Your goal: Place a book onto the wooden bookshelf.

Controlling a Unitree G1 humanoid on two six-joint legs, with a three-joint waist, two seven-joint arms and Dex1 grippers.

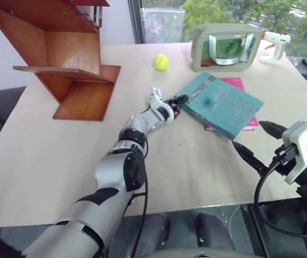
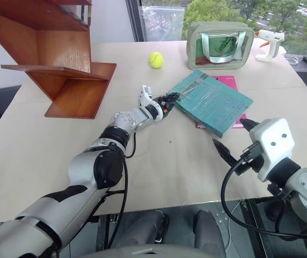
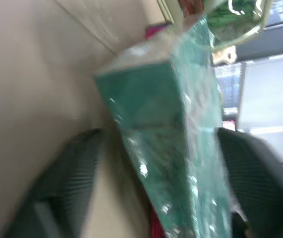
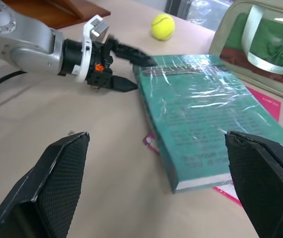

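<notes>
The pale table (image 1: 45, 161) bears the wooden bookshelf (image 1: 67, 59), tennis ball (image 1: 161, 62), beige case (image 1: 226, 47), and pink book (image 1: 234, 83).

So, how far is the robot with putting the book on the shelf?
Nothing looks done yet: the teal book lies on the table, on top of a pink book, apart from the wooden bookshelf. In hand: the left gripper is at the book's corner with open jaws, one finger over it, one beside it. The right gripper hangs open nearby. Left: grasp, lift, carry, place.
</notes>
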